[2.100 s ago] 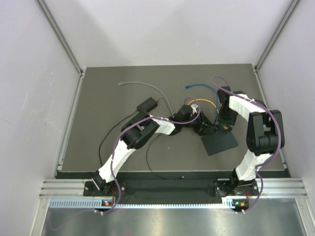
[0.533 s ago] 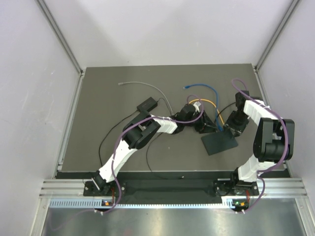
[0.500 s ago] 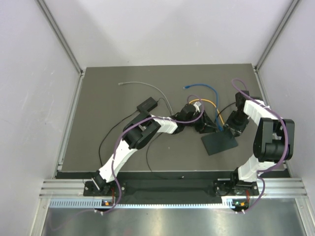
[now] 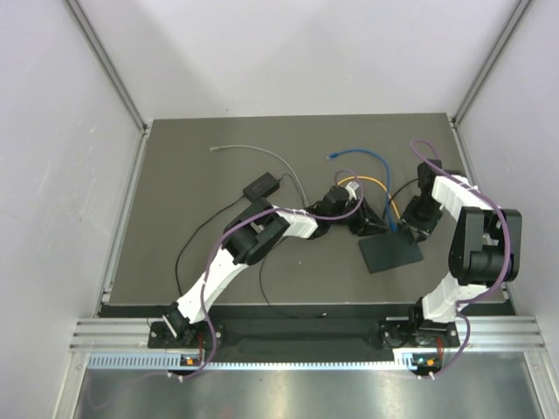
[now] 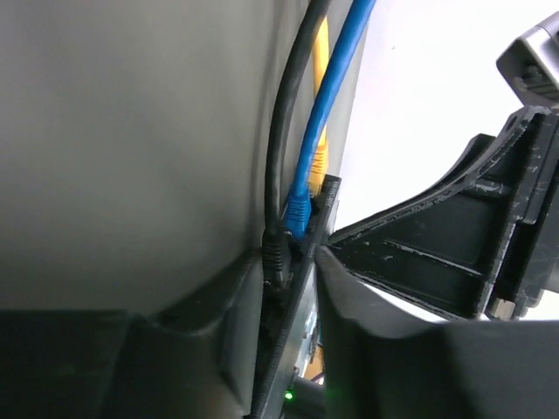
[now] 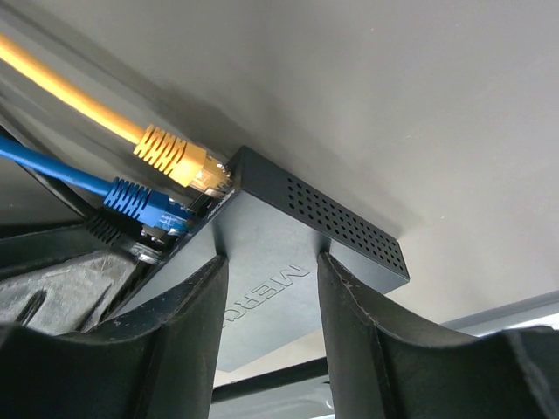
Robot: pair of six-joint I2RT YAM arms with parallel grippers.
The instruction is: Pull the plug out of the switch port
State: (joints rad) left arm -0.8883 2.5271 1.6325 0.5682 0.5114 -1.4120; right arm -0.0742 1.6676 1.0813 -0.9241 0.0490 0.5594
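Left gripper (image 5: 288, 262), jaws narrow, flanks the black plug (image 5: 275, 253), which I see pointing from the switch (image 6: 262, 218) toward the worktop's (image 4: 192, 253) far edge. Right gripper (image 6: 271, 262), half-spread, rests on top of the switch. Both grips are unclear.

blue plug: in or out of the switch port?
In. The blue plug is seated in the switch front, beside the yellow plug.
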